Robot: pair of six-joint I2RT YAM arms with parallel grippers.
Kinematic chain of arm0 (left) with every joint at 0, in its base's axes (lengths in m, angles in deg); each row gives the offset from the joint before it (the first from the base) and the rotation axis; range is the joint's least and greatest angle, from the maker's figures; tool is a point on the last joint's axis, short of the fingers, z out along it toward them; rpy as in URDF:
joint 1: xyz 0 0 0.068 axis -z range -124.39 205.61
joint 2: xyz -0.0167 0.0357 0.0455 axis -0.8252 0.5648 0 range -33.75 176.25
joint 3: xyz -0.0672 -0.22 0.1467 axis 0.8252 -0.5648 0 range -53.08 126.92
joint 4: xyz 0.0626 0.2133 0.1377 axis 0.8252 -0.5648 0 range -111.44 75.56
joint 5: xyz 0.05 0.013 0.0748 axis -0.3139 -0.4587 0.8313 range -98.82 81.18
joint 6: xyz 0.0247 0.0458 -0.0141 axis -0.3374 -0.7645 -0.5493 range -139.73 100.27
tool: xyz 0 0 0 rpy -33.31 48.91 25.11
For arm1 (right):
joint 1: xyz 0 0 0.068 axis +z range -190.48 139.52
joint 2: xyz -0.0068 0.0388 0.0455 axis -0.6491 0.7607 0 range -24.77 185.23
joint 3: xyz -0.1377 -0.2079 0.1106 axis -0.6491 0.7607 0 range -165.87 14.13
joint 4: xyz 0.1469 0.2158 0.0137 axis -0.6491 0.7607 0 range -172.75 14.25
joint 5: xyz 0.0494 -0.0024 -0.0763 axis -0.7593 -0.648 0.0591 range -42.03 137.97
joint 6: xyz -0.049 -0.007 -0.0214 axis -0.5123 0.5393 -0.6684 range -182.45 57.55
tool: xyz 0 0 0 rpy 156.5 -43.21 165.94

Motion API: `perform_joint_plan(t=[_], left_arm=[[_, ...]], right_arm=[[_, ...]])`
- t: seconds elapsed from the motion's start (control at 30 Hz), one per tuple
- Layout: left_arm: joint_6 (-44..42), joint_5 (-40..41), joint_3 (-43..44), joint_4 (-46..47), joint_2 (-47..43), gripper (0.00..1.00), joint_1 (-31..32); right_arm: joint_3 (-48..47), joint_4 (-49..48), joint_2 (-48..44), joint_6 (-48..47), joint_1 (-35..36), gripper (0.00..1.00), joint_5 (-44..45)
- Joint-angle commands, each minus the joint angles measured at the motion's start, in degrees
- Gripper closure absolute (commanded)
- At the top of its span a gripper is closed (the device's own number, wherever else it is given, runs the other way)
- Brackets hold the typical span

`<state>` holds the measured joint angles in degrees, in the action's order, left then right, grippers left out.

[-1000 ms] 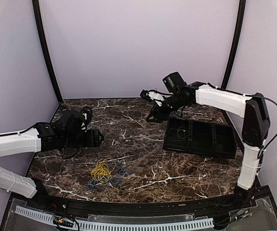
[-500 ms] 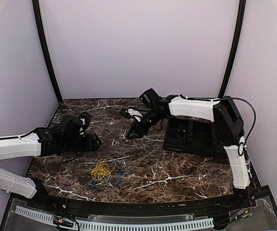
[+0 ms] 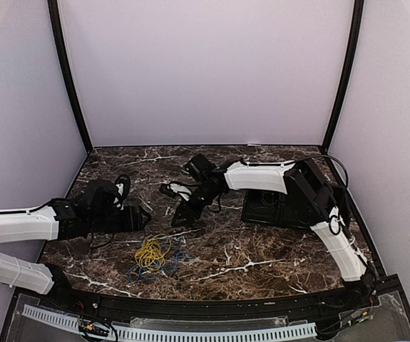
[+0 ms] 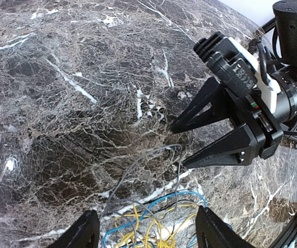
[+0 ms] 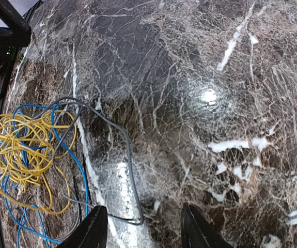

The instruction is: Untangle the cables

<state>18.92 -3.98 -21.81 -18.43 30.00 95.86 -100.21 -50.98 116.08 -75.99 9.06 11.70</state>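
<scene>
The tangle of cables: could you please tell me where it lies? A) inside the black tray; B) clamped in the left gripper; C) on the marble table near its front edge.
C: the cables lie loose on the table near its front edge, left of the tray.

The cables (image 3: 155,256) lie near the counter's (image 3: 262,267) front edge, left of centre. Just behind them the left gripper (image 3: 145,216) and the right gripper (image 3: 179,216) stand near each other with jaws spread, leaving a narrow gap. A black tray (image 3: 297,208) blocks the right edge. Bare marble lies open along the back edge and towards the front right corner.
</scene>
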Motion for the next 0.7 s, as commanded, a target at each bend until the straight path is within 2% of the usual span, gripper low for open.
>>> perform_joint_plan(t=[0.0, 0.07, 0.1, 0.17, 0.23, 0.3, 0.57, 0.67], left_arm=[[1.39, -1.28, -1.42, 1.58, -1.05, 0.34, -0.43], [1.68, -1.49, -1.84, 1.66, -1.57, 0.33, -0.43], [1.73, -1.63, -1.92, 1.72, -1.68, 0.33, -0.43], [1.5, -1.92, -2.12, 1.97, -1.75, 0.33, -0.44], [0.91, -2.29, -2.27, 2.69, -1.55, 0.31, -0.44], [-0.34, -3.03, -2.6, 3.64, -1.3, 0.3, -0.44], [-5.99, -9.2, -7.89, 24.16, -2.8, 0.27, 0.17], [-9.23, -9.19, -7.62, 27.95, -1.21, 0.26, 0.55]], right_arm=[[-4.3, 0.2, 3.01, 2.07, 0.55, 0.51, -2.19], [-5.66, 0.42, 4.01, 2.45, 0.63, 0.56, -2.46], [-6.28, 0.55, 4.45, 2.53, 0.65, 0.64, -2.63], [-7.04, 0.73, 4.56, 2.8, 0.65, 0.86, -2.51], [-6.57, 0.34, 3.18, 2.74, 0.6, 1.0, -2.38], [-4.47, -0.34, 0.67, 2.3, 0.67, 1.0, -1.89], [3.04, -1.24, -10.37, 1.97, 0.95, 1.0, -5.35], [4.59, -1.03, -12.96, 1.73, 1.25, 1.0, -6.02]])
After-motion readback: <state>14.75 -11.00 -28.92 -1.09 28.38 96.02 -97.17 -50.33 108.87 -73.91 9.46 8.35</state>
